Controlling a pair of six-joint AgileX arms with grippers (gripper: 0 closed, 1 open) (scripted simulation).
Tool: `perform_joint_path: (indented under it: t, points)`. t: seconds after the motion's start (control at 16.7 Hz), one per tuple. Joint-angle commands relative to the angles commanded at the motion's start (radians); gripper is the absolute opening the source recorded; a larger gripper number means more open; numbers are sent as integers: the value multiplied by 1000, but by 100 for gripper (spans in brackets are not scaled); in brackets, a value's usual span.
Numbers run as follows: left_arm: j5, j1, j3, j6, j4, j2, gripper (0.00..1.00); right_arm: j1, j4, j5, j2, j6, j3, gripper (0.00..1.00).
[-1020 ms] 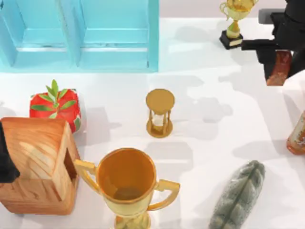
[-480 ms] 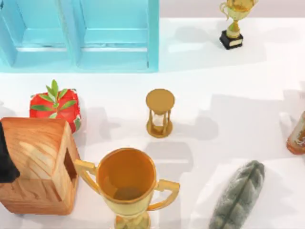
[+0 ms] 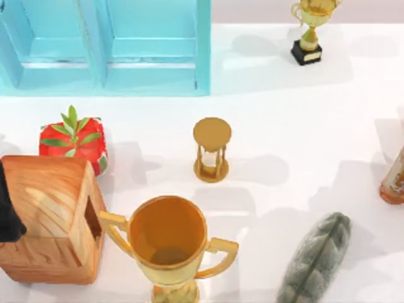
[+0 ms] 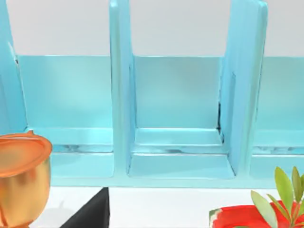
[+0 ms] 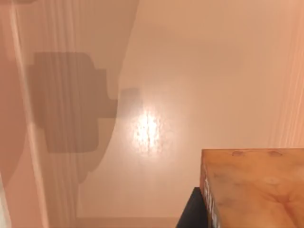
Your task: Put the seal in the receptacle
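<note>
White table (image 3: 284, 113) carries hourglass (image 3: 211, 150), 2 trophies (image 3: 169, 243).

Two trophies (image 3: 169, 243) (image 3: 309, 28), one hourglass (image 3: 211, 150), one wooden house (image 3: 50, 218).

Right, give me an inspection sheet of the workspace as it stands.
Surface: white table, glossy, crossed by soft shadows.
Job's things: seal, a reddish-brown block, raised off the surface in the right wrist view; blue rack along the table's far edge, left half.
Clutter: hourglass mid-table; big gold cup at the near edge; small trophy far right; wooden house and red box with leaves at left; grey-green leaf stone near right; orange-brown bottle at the right edge.
Grippers: right tool holds the seal; left arm parked at the left edge beside the wooden house.
Cables: nothing seen.
Surroundings: nothing seen.
</note>
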Motion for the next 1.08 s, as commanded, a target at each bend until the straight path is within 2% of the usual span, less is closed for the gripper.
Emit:
perform_joint_path:
  t: [0.24,0.6,0.84,1.08]
  points:
    - [0,0,0,0,0,0,100,5,39,2,5,4,-38,0]
    - [0,0,0,0,0,0,100,4,243,0,16,5,-220,0]
    - [0,0,0,0,0,0,100,4,252,0,21,4,-231,0]
    - [0,0,0,0,0,0,100,4,252,0,21,4,-231,30]
